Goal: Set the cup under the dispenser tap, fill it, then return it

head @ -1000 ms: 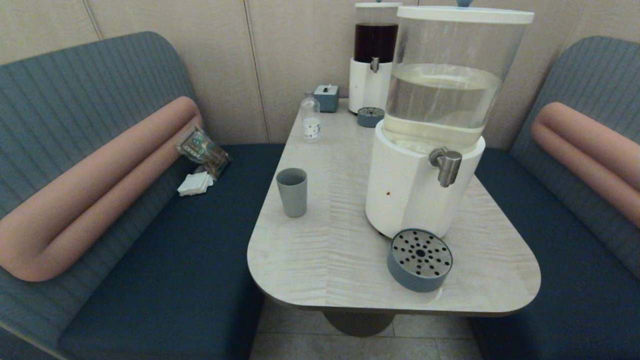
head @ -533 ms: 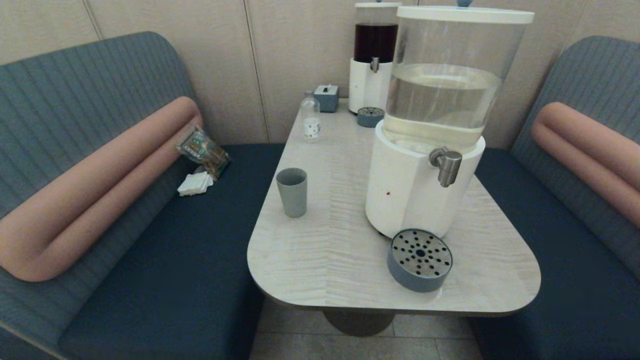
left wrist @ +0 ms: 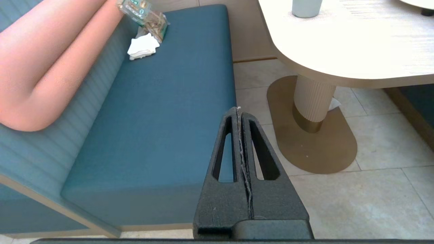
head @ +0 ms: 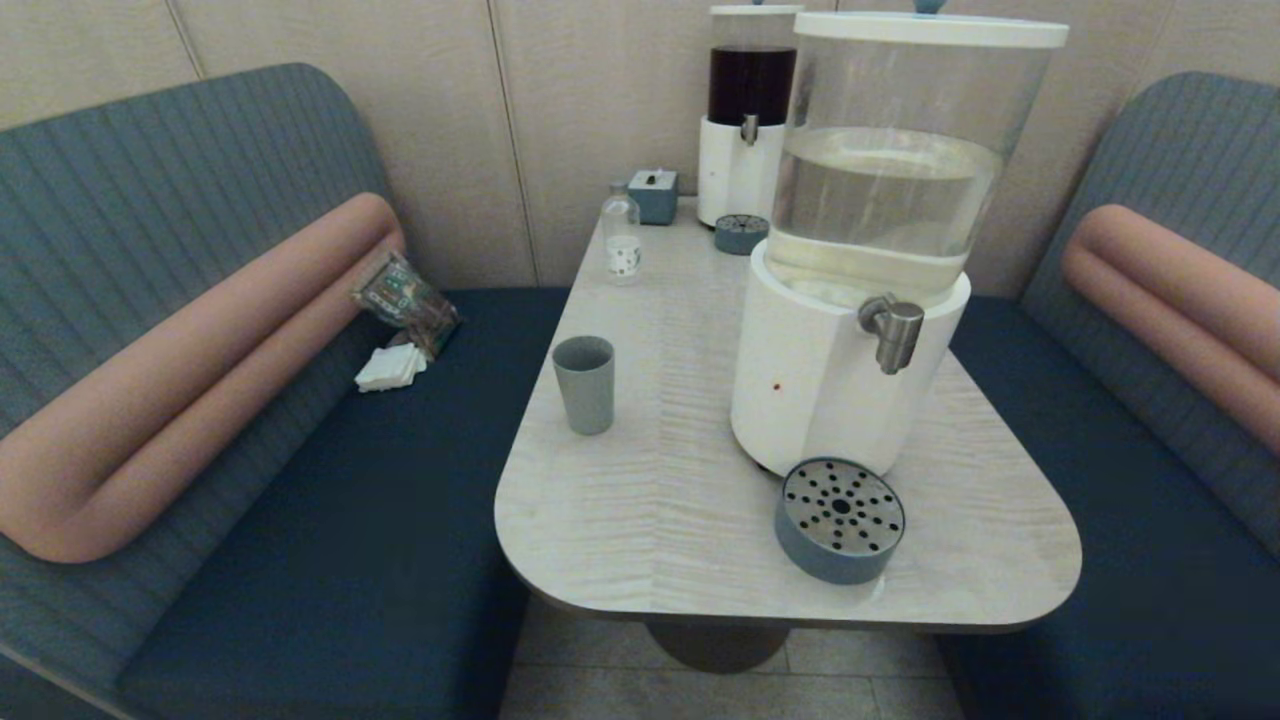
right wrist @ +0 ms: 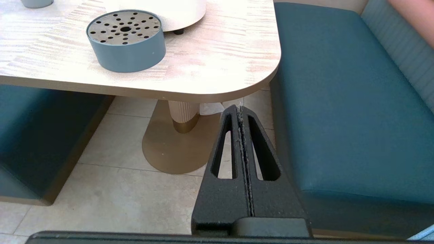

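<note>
Nothing's started: cup (head: 584, 383) sits apart from the tap (head: 893, 331), left gripper (left wrist: 239, 110) and right gripper (right wrist: 239, 108) pressed together below the worktop (head: 680, 520).

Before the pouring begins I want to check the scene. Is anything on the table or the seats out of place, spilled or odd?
On the table nothing is spilled; the cup stands upright. The drip tray sits in place beneath the dispenser tap. A crumpled snack packet and white napkins lie on the left bench.
</note>
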Controlling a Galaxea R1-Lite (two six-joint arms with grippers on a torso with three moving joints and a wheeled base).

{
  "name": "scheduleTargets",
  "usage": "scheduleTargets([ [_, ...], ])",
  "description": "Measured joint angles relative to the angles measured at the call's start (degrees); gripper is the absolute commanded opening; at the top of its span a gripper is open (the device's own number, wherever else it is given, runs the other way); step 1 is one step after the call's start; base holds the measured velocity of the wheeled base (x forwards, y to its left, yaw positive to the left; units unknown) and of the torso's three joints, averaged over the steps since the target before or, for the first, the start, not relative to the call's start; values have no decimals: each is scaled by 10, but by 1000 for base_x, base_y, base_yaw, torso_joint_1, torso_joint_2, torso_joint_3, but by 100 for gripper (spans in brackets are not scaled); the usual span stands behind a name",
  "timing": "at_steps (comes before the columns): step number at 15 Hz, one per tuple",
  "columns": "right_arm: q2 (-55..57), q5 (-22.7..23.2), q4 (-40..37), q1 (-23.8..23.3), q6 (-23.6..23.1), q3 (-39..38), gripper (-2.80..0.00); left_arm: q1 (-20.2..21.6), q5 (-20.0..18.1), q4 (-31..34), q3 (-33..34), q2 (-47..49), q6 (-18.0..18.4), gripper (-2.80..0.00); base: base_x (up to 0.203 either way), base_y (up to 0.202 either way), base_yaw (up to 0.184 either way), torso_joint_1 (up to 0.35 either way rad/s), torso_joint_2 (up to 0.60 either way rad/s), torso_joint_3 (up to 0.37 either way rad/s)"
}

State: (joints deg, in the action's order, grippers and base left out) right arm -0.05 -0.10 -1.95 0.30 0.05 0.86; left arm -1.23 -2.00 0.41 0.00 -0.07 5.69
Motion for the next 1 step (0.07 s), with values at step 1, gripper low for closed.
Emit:
scheduleTargets([
  [1, 0, 0, 0, 0, 0, 0, -280, 0, 0, 0, 0, 0, 0, -280, 0, 0, 0, 0, 0, 0],
])
